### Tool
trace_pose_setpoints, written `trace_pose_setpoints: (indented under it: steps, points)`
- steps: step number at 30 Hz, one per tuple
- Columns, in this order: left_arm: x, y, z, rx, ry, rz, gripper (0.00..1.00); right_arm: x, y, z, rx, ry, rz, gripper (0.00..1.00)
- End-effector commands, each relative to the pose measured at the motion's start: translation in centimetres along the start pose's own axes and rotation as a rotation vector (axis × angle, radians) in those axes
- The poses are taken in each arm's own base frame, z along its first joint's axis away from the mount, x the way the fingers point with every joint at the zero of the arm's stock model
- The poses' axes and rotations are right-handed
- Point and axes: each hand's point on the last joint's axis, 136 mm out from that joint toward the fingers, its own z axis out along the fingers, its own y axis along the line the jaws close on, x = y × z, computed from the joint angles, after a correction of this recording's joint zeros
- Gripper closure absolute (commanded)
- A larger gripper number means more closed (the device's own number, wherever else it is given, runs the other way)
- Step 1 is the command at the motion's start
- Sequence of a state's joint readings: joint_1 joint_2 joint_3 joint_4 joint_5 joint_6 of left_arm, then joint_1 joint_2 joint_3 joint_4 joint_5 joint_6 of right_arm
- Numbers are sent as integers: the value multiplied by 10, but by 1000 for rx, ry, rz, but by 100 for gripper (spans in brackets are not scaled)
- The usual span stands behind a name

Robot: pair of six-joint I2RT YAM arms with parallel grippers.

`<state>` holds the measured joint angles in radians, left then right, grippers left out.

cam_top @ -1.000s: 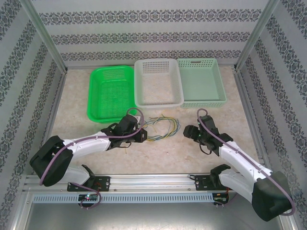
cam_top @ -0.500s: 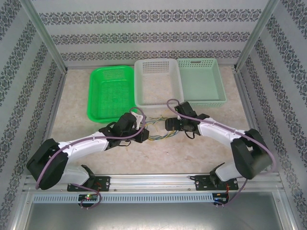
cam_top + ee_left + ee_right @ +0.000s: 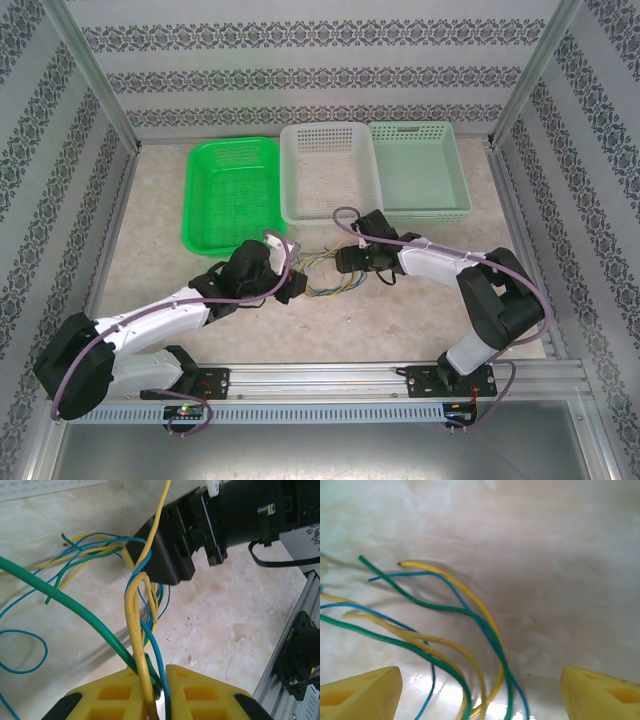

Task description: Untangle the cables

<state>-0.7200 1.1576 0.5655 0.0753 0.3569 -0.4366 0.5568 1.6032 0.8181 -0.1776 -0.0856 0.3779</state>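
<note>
Right jaws swung in over cables (image 3: pixel 328 272), spread wide, left jaws pinching them, open tabletop (image 3: pixel 380 320) nearside

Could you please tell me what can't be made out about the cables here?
- Top view: the cables are too thin to count or trace; the left tool and right tool cover parts.
- Left wrist view: the bottom edge cuts off the left tool, so how many strands it pinches is unclear.
- Right wrist view: the strands run off the bottom edge inside the open right tool.
</note>
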Motion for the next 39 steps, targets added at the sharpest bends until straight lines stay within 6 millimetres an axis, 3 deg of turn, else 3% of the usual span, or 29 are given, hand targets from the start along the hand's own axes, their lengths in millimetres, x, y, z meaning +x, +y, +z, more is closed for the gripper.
trace_pose_setpoints:
  steps: [1, 4, 7, 12, 16, 21, 27, 29, 35, 39]
  points:
    - [0, 9, -3, -45, -27, 19, 84, 11, 13, -5, -60, -6, -25, 18]
    - [4, 18, -3, -82, -32, -20, 84, 16, 15, -12, -86, -26, -51, 19]
    - [2, 9, -3, -25, -52, -22, 84, 17, 20, -12, -104, -16, -99, 18]
    - [-5, -7, -5, 52, -66, 10, 84, 7, 24, 7, -60, 26, -133, 15]
    - [-1, -11, -10, 73, -55, 17, 84, 13, 9, 25, 29, 88, -92, 18]
    - [4, -3, -22, 32, -87, 14, 84, 31, -11, 35, 84, 143, -21, 39]
    - [3, 6, -36, -19, -137, 16, 83, 33, -22, 21, 89, 76, 65, 87]
    - [4, 9, -39, -38, -146, 10, 84, 32, -25, 14, 85, 43, 95, 95]
    - [2, 23, -46, -97, -214, -35, 83, 34, -27, -16, 8, -91, 230, 99]
    - [2, 25, -45, -110, -207, -37, 81, 41, -24, -36, -21, -142, 213, 99]
